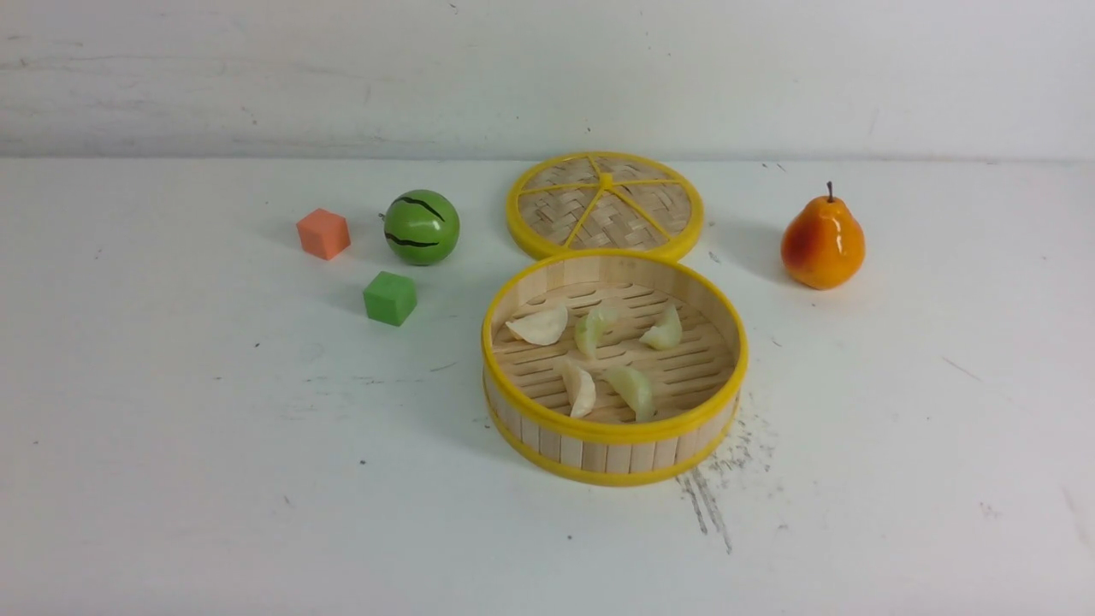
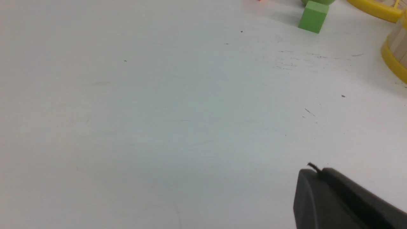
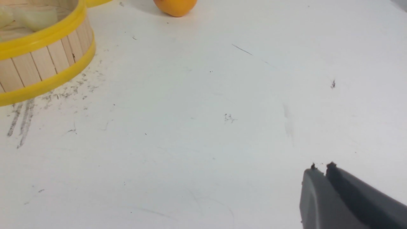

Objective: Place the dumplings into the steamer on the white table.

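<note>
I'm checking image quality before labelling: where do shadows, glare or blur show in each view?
Front view: sharp; soft shadows left of the steamer and pear, which shows a glossy highlight. Left wrist view: soft, washed out; green cube fairly clear. Right wrist view: table scuffs crisp, gripper edge blurred.

Five dumplings (image 1: pixel 590 355) lie inside the steamer (image 1: pixel 612 438), which sits near the middle of the white table (image 1: pixel 171 470). Its woven lid (image 1: pixel 605 205) lies flat just behind it, touching the rim. A pear (image 1: pixel 822 241) stands off to the right; a toy watermelon (image 1: pixel 421 227), orange cube (image 1: pixel 323 233) and green cube (image 1: pixel 390 298) cluster on the left.
</note>
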Controlling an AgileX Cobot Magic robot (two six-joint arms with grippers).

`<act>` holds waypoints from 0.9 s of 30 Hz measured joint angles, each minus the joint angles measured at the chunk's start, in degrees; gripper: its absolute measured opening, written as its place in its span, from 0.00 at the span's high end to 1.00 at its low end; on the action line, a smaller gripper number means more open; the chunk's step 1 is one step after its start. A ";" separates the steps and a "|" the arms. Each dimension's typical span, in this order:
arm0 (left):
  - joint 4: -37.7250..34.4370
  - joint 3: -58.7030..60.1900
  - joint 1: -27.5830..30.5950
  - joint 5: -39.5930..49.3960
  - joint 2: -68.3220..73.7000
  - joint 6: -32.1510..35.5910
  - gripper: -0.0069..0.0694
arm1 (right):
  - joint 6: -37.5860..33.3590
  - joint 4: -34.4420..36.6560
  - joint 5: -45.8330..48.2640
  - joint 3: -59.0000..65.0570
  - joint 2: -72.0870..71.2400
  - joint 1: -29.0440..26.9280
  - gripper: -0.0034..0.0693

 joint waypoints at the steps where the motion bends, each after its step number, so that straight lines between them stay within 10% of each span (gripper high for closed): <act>1: -0.04 0.00 0.00 0.00 0.00 0.00 0.93 | 0.00 0.00 0.00 0.00 0.00 0.00 0.90; 27: -0.04 0.00 0.00 -0.05 0.00 0.00 0.93 | 0.00 -0.04 0.00 0.00 0.00 0.00 0.88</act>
